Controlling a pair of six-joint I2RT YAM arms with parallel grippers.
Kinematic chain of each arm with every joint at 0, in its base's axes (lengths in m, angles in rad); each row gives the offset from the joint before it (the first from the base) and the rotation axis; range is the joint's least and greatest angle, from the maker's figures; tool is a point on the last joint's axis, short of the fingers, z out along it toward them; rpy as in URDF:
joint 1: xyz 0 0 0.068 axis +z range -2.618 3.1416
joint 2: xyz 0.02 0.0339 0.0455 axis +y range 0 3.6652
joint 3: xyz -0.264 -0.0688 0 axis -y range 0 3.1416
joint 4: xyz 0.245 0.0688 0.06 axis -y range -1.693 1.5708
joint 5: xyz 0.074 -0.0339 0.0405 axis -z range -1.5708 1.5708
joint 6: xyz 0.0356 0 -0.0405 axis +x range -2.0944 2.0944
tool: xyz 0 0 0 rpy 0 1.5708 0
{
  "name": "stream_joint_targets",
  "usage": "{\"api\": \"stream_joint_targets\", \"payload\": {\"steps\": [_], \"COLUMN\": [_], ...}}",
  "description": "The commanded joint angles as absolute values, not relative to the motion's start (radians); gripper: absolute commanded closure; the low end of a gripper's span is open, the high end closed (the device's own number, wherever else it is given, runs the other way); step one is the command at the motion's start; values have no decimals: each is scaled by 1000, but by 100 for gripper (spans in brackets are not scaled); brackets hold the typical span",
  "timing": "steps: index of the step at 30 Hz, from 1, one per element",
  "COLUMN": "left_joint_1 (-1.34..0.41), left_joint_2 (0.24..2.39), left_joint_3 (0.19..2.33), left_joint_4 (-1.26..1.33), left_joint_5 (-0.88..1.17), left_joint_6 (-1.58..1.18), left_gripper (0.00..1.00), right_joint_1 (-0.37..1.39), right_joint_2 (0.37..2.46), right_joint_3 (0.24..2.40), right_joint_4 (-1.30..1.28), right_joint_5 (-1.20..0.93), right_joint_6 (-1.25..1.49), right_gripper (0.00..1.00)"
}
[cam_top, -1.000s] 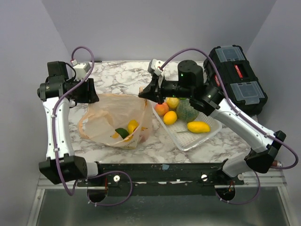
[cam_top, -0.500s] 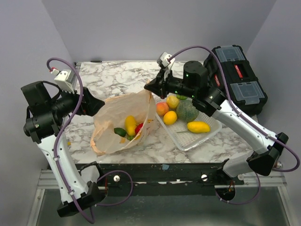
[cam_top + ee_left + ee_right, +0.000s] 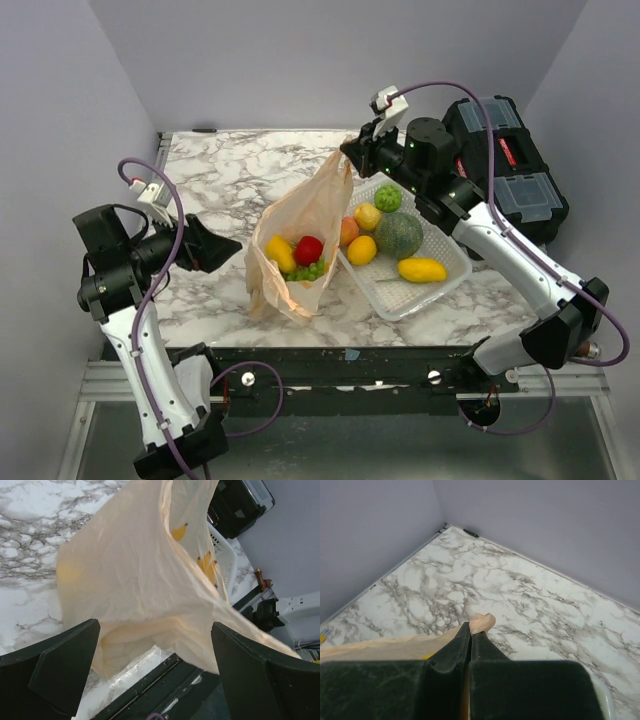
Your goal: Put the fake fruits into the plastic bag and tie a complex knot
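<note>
The pale-orange plastic bag (image 3: 300, 225) stands tall at mid table, pulled up to a peak. My right gripper (image 3: 352, 150) is shut on its top handle strip, and a small curl of plastic (image 3: 482, 623) pokes past the right gripper (image 3: 471, 632). Inside the bag lie a yellow fruit (image 3: 280, 252), a red fruit (image 3: 309, 249) and green grapes (image 3: 308, 270). My left gripper (image 3: 215, 248) is open, left of the bag and apart from it. In the left wrist view the bag (image 3: 140, 580) fills the space beyond the left gripper (image 3: 155, 665). The knot is out of view.
A white lattice basket (image 3: 440, 285) right of the bag holds a green melon (image 3: 399, 236), a mango (image 3: 421, 269), a peach (image 3: 349, 231) and several other fruits. A black toolbox (image 3: 505, 170) sits at the far right. Marble table (image 3: 230, 180) lies behind and left.
My left gripper opened, let go of the bag and rose a little. The right gripper moved toward the far side and right with the handle, pulling the bag upright.
</note>
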State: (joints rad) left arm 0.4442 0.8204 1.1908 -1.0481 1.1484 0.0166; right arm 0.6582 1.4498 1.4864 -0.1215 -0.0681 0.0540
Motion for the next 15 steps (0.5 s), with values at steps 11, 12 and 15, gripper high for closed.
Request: {"api": "stream_joint_targets", "payload": {"steps": [11,12,15], "left_joint_1": [97,77,4], "left_joint_2": [483,451,401], "left_joint_3": [913,881,843], "left_joint_4": [-791,-731,-639], "left_joint_5": [1266,1264,1263], "left_joint_6": [248,215,200], "left_gripper": [7,6,6], "right_joint_1": [565,563,561], "right_joint_2": [1488,1488,1486], "right_joint_3": [1462,1460,1452], "right_joint_4": [51,50,49], "right_joint_5": [64,61,53], "right_joint_6": [86,86,83], "right_gripper": [99,99,99]}}
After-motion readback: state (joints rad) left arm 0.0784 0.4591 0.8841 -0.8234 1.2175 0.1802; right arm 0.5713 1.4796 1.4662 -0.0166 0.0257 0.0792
